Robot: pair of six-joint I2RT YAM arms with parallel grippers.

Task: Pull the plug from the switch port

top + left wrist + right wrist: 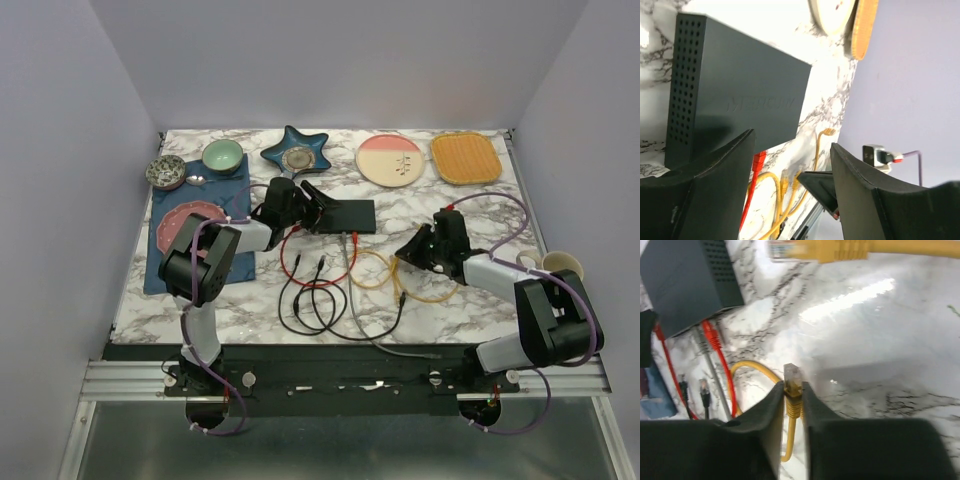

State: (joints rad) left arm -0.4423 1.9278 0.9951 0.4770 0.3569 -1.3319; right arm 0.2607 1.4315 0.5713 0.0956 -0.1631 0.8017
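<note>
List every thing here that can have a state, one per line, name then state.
switch: flat on the table, red and grey cables at its near edge
yellow plug: out of the switch, pinched in the right gripper
right gripper: shut on the yellow plug
left gripper: open, at the switch

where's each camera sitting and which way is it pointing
Top external: above and behind the bases, looking down on the table; both arms show.
Left wrist: on the left arm, low, facing the switch; the open left gripper frames it.
Right wrist: on the right arm, looking down at the right gripper, shut on a yellow plug.
Shared: all three show the switch and the red cable.
</note>
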